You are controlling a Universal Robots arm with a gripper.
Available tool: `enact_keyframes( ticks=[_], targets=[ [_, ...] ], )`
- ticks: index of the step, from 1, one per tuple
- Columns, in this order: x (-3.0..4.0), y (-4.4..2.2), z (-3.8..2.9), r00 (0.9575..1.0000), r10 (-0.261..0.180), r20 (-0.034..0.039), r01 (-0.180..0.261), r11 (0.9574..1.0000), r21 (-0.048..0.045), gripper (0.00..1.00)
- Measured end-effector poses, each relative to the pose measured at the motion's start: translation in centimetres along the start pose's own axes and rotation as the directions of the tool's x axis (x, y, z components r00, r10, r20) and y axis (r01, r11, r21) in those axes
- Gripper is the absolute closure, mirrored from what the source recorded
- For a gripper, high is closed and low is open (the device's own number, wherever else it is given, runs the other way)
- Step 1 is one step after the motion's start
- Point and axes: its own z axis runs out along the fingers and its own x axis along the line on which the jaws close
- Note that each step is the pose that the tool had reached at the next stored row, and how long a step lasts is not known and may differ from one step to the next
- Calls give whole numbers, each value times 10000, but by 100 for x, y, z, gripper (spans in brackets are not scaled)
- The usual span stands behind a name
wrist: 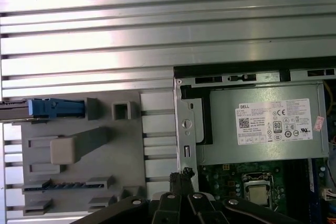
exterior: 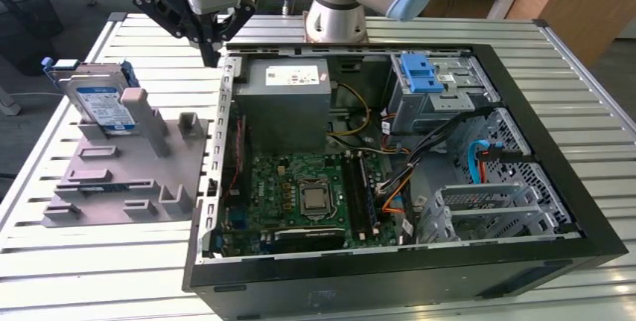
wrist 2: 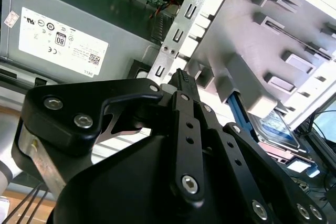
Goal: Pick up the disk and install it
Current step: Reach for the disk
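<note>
Black claw (exterior: 210, 54), fingertips pressed together and empty, hangs upper left in the exterior view. The silver, blue-framed disk (exterior: 103, 105) stands upright in a grey slotted holder (exterior: 109, 187), likely for easy gripping.

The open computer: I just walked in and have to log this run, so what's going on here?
A robot arm's gripper, shut and empty, hangs over the table by a corner of the open computer case. The disk stands on edge in a grey holder on the exterior view's left, not yet picked up.
</note>
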Motion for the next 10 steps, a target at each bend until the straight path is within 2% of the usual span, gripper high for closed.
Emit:
enact_keyframes(
  ticks=[10],
  targets=[
    [40,-4,8,10000,1,-23,-1,10000,3,89]
  ],
)
